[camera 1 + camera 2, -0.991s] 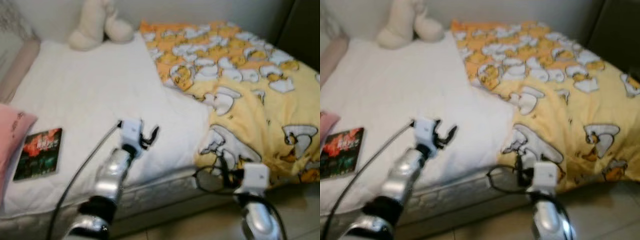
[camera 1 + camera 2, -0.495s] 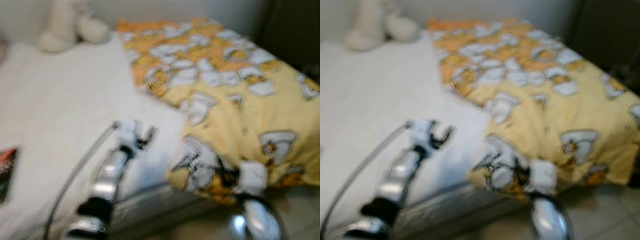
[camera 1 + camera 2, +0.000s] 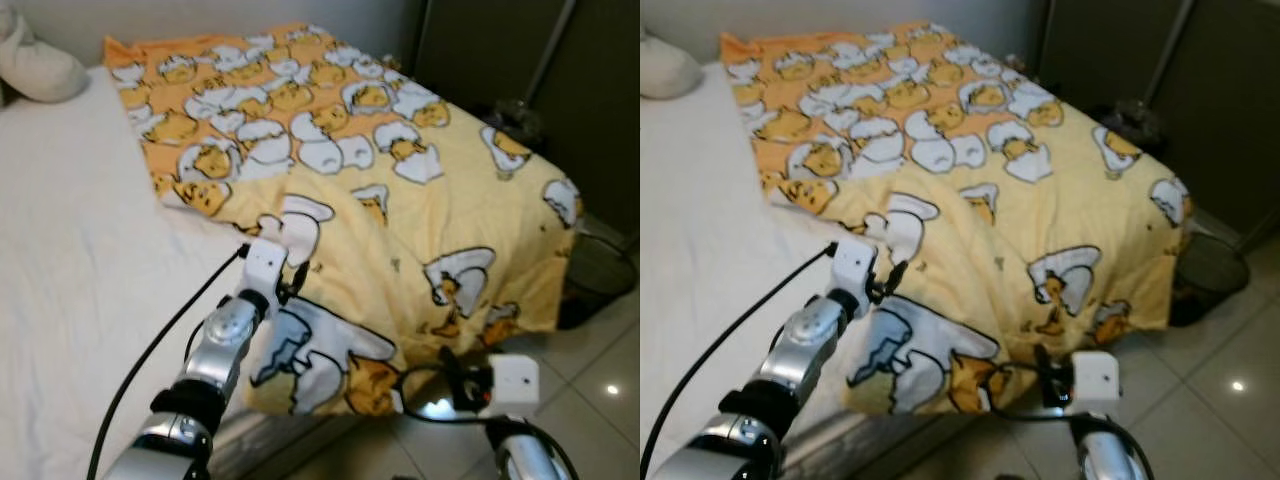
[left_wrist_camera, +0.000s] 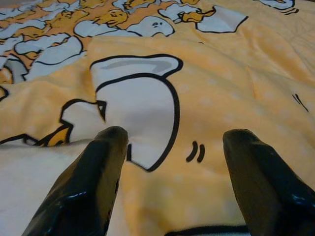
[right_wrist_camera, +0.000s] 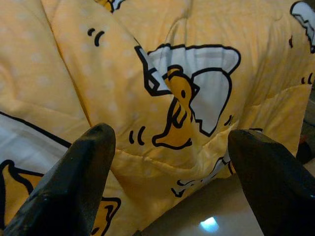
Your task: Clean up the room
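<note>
Our left gripper (image 3: 290,268) sits spread over the yellow duvet (image 3: 400,200); its folds bunch just ahead and to its right. To its left the white sheet (image 3: 70,260) lies flat, free passage. Our right gripper (image 3: 462,385) hangs splayed just off the duvet's hanging edge, tiled floor (image 3: 600,360) below it. A dark bin (image 3: 595,280) stands right-forward of it.

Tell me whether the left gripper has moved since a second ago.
Yes. The left gripper was over the white sheet; now it is at the yellow blanket's edge, fingers open.
</note>
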